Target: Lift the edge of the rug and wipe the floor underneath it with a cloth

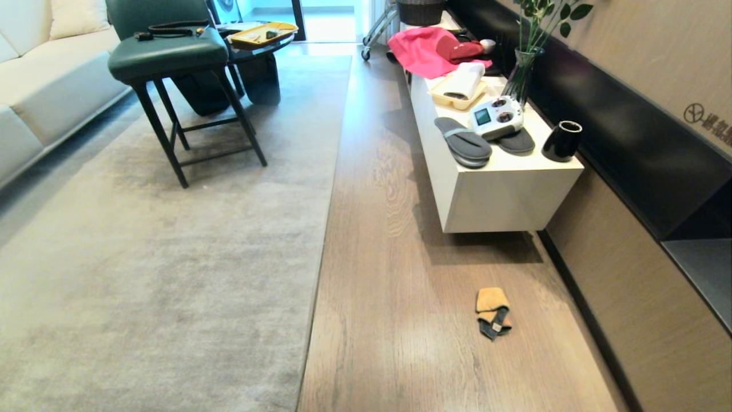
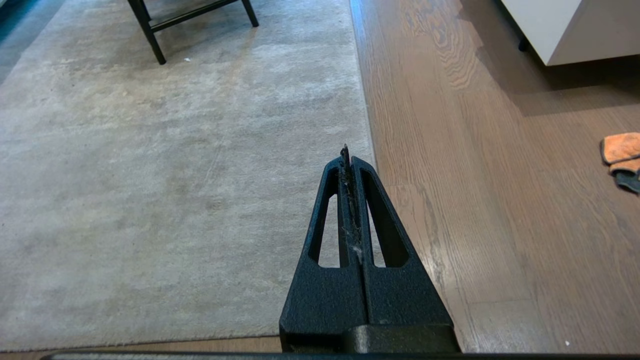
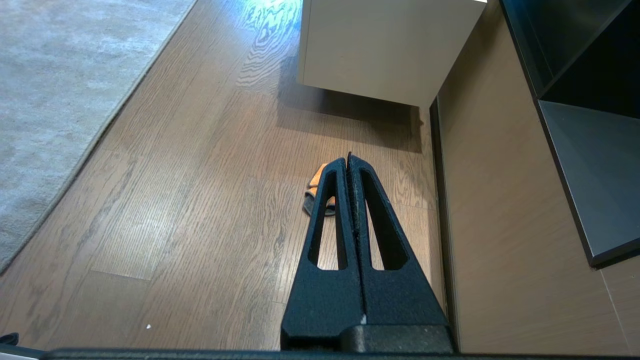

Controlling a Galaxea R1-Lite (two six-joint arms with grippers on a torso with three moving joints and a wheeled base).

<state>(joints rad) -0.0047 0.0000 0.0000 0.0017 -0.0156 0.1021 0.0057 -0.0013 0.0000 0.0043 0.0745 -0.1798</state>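
Note:
The pale grey rug (image 1: 171,246) lies flat, and its straight rug edge (image 1: 323,240) runs beside the brown plank floor (image 1: 394,320). A small orange cloth (image 1: 492,312) with a dark grey end lies crumpled on the floor near the white cabinet. Neither arm shows in the head view. In the left wrist view my left gripper (image 2: 348,152) is shut and empty, held above the rug edge (image 2: 367,125), with the cloth (image 2: 622,155) far off to one side. My right gripper (image 3: 348,159) is shut and empty above the floor, partly hiding the cloth (image 3: 316,187).
A low white cabinet (image 1: 503,194) hangs over the floor by the wall, carrying slippers, a controller, a black cup and a vase. A dark-legged stool (image 1: 171,63) stands on the rug. A pale sofa (image 1: 46,74) is at the far left. Pink fabric (image 1: 426,51) lies on the cabinet's far end.

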